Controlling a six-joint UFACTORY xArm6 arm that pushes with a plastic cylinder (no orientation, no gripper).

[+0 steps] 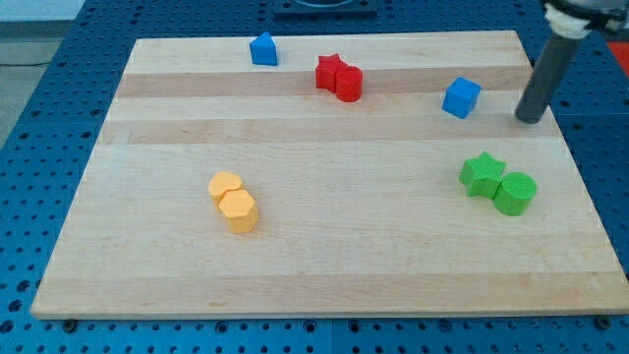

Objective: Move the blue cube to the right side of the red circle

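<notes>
The small blue plastic cube [461, 97] sits on the pale wooden worktop [324, 246] near its far right corner, slightly turned so one corner faces the near edge. It looks light, rigid and smooth-sided, so it should slide readily on the wood and is likely to spin if pushed off-centre. There is nothing to grasp with: the tool is a plain dark rod with no jaws to be apart or together, so contact means pressing on a flat face. The robot's tip [530, 120] rests close to the right edge, just beside the cube on the right, apart from it.

The red round block [349, 84] lies toward the far edge, left of the cube, touching a red star-shaped block [329, 71] on its far-left side. A push on the cube's right face, aimed through its middle, would probably carry it leftward to the circle's right side; too hard a shove risks knocking the red pair.

Further out: a blue house-shaped block [263, 48] by the far edge, a green star [482, 174] and green cylinder [515, 193] touching near the right edge, and two yellow blocks [234, 202] together toward the near left.
</notes>
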